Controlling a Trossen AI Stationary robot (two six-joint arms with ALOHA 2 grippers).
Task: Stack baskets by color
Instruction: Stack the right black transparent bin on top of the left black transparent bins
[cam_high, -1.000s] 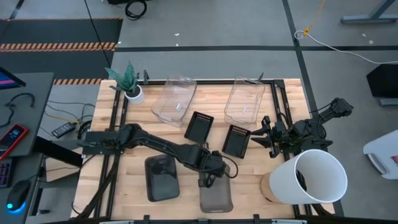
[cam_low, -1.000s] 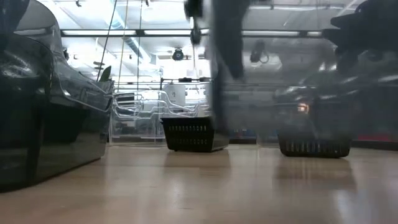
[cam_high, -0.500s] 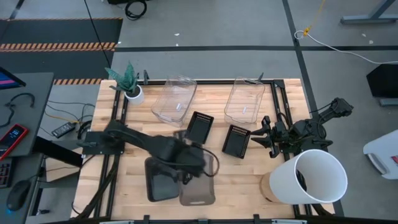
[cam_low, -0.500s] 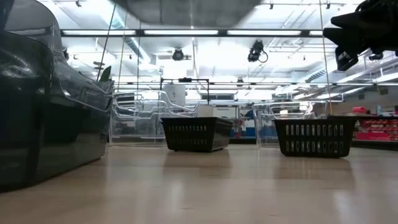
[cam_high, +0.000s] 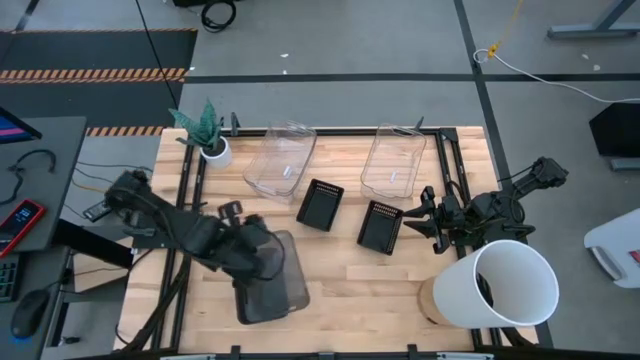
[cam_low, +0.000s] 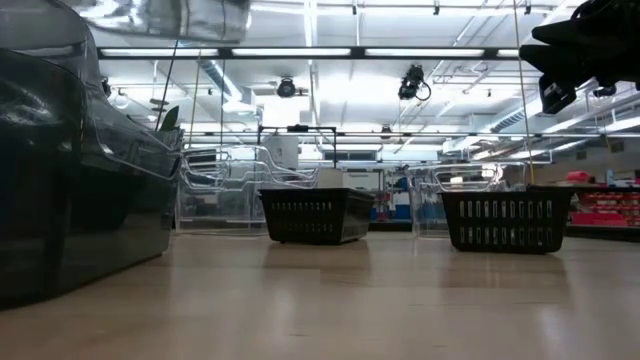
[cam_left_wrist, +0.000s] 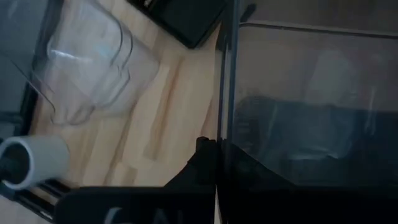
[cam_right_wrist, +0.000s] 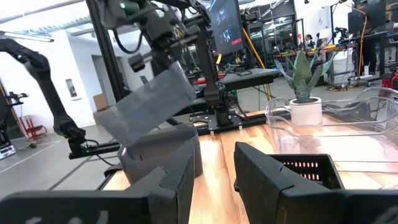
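My left gripper (cam_high: 252, 242) is shut on a smoky grey basket (cam_high: 283, 268) and holds it in the air, tilted, over a second smoky grey basket (cam_high: 258, 300) that rests on its base near the table's front. The right wrist view shows the lifted basket (cam_right_wrist: 152, 99) above the resting one (cam_right_wrist: 163, 155). Two black slotted baskets (cam_high: 320, 205) (cam_high: 380, 226) stand mid-table. Two clear baskets (cam_high: 280, 160) (cam_high: 394, 160) lie at the back. My right gripper (cam_high: 425, 216) waits open at the right edge. My left gripper holds the lifted smoky basket by the rim of one short end (cam_left_wrist: 227, 93). One dark finger (cam_left_wrist: 205, 163) shows outside the wall; the other is hidden behind the smoky plastic. The fingers slant down from the table's left. The basket hangs tilted below them, clear of the table.
A big white bucket (cam_high: 503, 285) stands at the front right corner, next to my right arm. A small white plant pot (cam_high: 213, 151) sits at the back left corner. Bare wood lies between the black baskets and the table's front edge.
My left gripper has lifted the smoky basket off the table near the front middle and carried it up and toward the table's left. The basket has tipped on the way and now hangs over the other smoky basket. The gripper has stayed shut.
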